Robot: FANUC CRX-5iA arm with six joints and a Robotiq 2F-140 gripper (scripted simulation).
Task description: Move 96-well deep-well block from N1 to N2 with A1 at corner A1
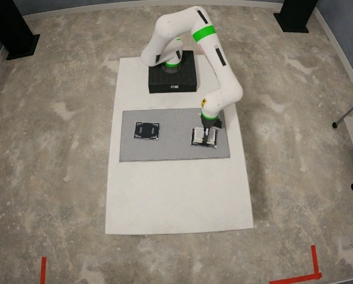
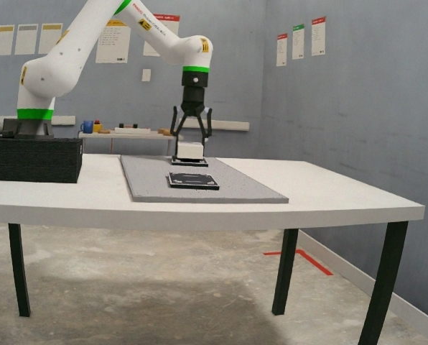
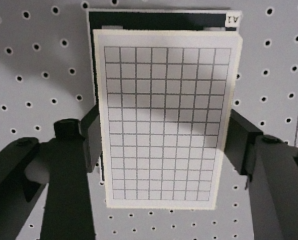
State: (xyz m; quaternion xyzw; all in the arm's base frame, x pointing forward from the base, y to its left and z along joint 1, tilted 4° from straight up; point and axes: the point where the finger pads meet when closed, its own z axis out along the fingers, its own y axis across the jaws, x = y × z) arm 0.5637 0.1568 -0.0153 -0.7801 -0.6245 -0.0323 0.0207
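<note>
The white deep-well block [image 3: 165, 117] shows its grid of wells in the wrist view. My gripper [image 3: 160, 114] is shut on its two long sides. In the top and exterior views the block [image 2: 189, 150] hangs upright under the gripper [image 2: 189, 142], very low over the far black nest [image 2: 189, 162]. I cannot tell whether it touches the nest. This nest [image 3: 159, 20] shows along the block's top and left edges, with its A1 mark [image 3: 232, 19] at the top right, beside the block's corner. From above, the block [image 1: 202, 135] covers the right-hand nest, and the other nest [image 1: 146, 131] is empty.
Both nests sit on a grey perforated plate [image 1: 174, 134] on the white table. The arm's black base block [image 1: 172, 76] stands behind the plate. The empty nest also shows nearer the exterior view [image 2: 194, 180].
</note>
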